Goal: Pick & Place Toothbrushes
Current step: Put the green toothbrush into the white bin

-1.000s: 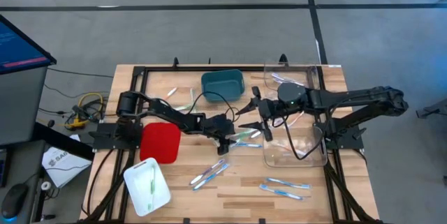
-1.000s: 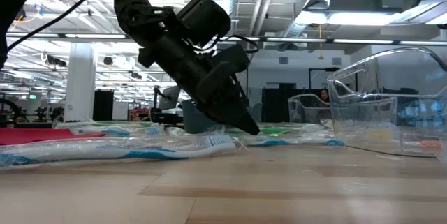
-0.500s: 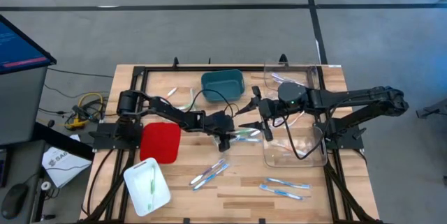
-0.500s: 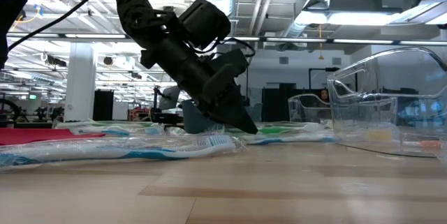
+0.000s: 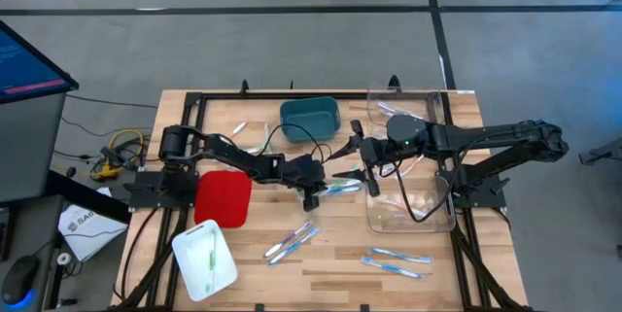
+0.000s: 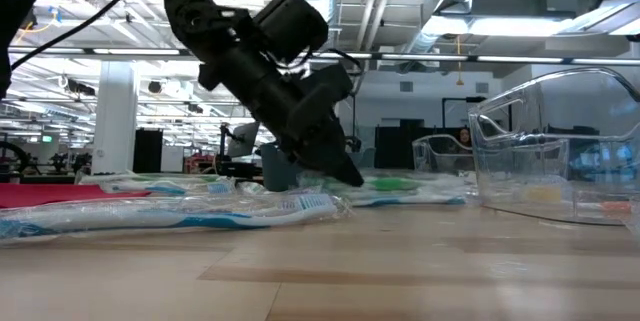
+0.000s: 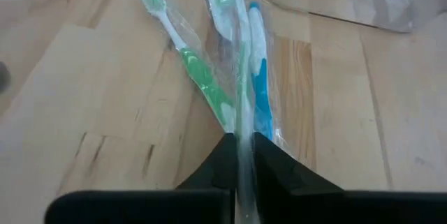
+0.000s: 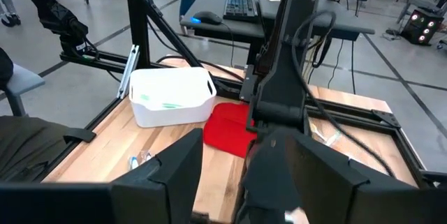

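Observation:
Three wrapped toothbrushes lie side by side at mid-table: a green one (image 7: 190, 67), a pale one (image 7: 227, 4) and a blue one (image 7: 259, 84). They also show in the high view (image 5: 342, 188). My left gripper (image 7: 242, 151) (image 5: 315, 193) is low on the table at their left ends, shut on the middle one's clear wrapper. My right gripper (image 5: 343, 167) hangs open above them, a little to their far right, touching nothing. More toothbrushes (image 5: 292, 242) (image 5: 397, 260) lie toward the near edge. My left gripper pinches the near end of the pale toothbrush's clear wrapper (image 7: 242, 128) between its two fingers. The fingers slant down from the table's left and lie along the toothbrush. The toothbrush and its wrapper stretch away from the fingertips, low over the wood beside the other two.
A teal bin (image 5: 309, 118) stands at the far middle, a clear container (image 5: 410, 217) at the right, a red lid (image 5: 222, 196) at the left. A white bin (image 5: 204, 260) holding a green toothbrush sits near the front left. Black cables run along both arms.
My left gripper has shut on the wrapped toothbrush while staying in place at mid-table. The bundle of toothbrushes has shifted slightly at its left end. My right gripper has kept still.

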Motion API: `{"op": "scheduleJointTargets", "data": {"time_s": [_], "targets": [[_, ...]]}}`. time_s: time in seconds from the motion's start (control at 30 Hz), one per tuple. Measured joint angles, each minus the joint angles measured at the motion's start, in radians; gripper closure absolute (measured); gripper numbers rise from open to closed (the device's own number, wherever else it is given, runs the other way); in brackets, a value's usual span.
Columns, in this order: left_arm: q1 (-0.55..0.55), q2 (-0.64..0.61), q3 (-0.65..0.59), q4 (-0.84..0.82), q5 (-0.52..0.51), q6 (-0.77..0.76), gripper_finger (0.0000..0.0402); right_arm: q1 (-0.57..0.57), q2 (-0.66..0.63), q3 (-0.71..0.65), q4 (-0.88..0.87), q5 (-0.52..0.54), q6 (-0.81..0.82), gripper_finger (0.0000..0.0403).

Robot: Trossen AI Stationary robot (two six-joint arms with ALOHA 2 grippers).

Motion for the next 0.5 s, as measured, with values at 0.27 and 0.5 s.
{"op": "scheduleJointTargets", "data": {"time_s": [0.27, 0.5], "targets": [[-0.032, -0.127, -0.05, -0.016, -0.125, 0.005, 0.0387, 0.023, 0.0, 0.0, 0.029, 0.0, -0.051, 0.0207], [-0.032, -0.347, -0.183, 0.005, -0.262, -0.014, 0.0387, 0.1, -0.008, -0.001, 0.121, 0.0, -0.117, 0.0208]]}}
